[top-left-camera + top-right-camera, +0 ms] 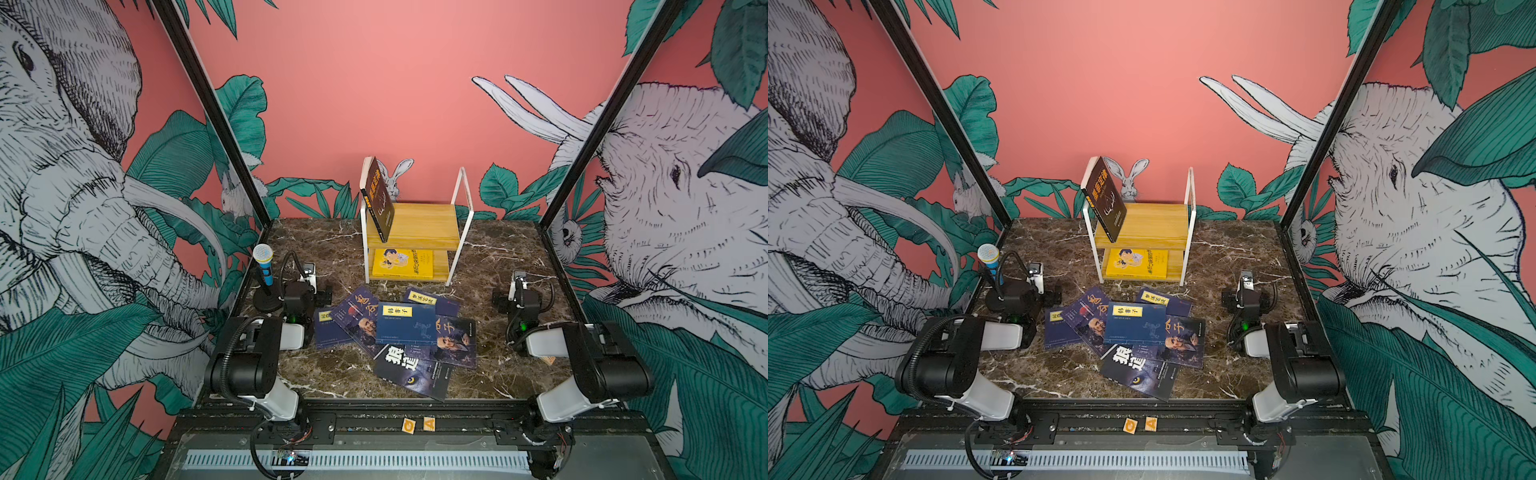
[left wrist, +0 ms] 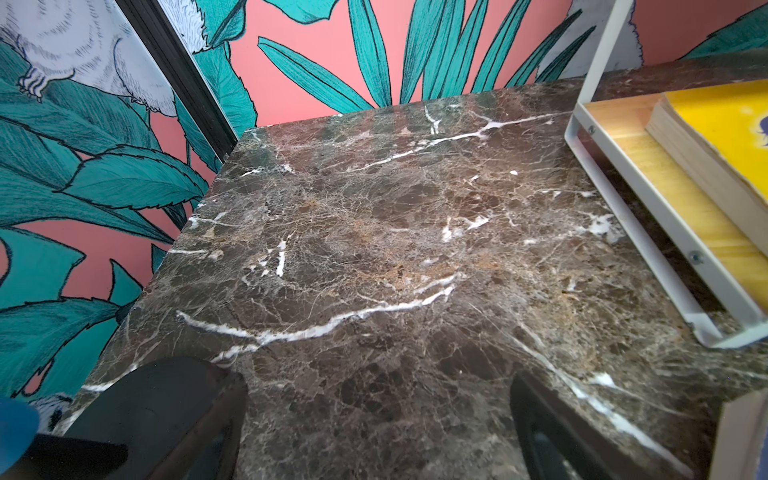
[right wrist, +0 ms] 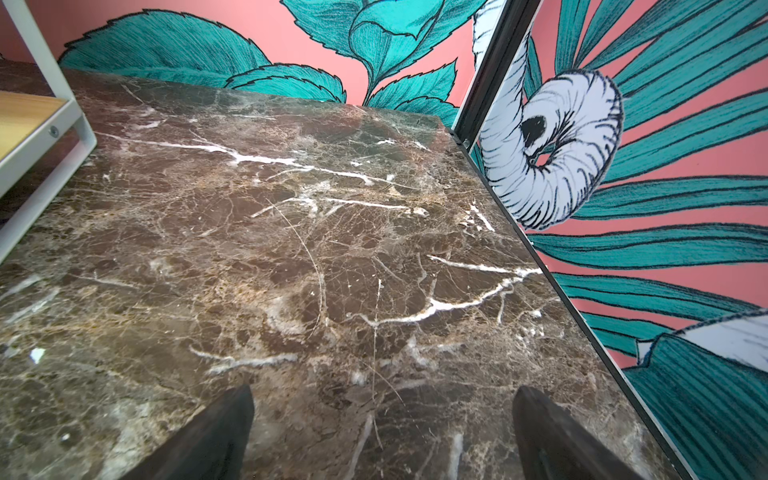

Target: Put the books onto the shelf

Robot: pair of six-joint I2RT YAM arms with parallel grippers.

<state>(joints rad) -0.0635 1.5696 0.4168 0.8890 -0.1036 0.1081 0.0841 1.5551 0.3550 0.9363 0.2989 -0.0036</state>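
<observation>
Books [image 1: 395, 332] lie flat in a messy pile on your brown marble worktop [image 1: 332, 245]. The pile is about halfway between the left and right edges and closer to the near edge than to the far one. You can count six. A navy book with a yellow label [image 1: 405, 328] lies on top in the middle. A second navy book [image 1: 326, 332] sticks out toward the left edge, and a third navy book [image 1: 432, 300] sticks out toward the far edge. Two purple books show a bearded man's face, one [image 1: 357, 320] left of the top book and one [image 1: 453, 340] right of it. The black book with a wolf eye [image 1: 411, 372] is the one closest to the near edge and touches the others. Your shelf [image 1: 428, 224] stands at the middle of the far edge, near the pile but not touching it. A dark book with gold letters [image 1: 380, 199] leans tilted on its top board, against the left white loop. A bright yellow book [image 1: 402, 264] lies flat on the lower board. Your left hand [image 2: 378, 415] sits low near the left edge, just beside a blue microphone [image 1: 264, 266], and its jaws are spread wide over bare marble. Your right hand [image 3: 382, 428] sits low near the right edge, with its jaws spread wide over bare marble too. Your right hand is apart from the pile, but your left hand is close to it.
</observation>
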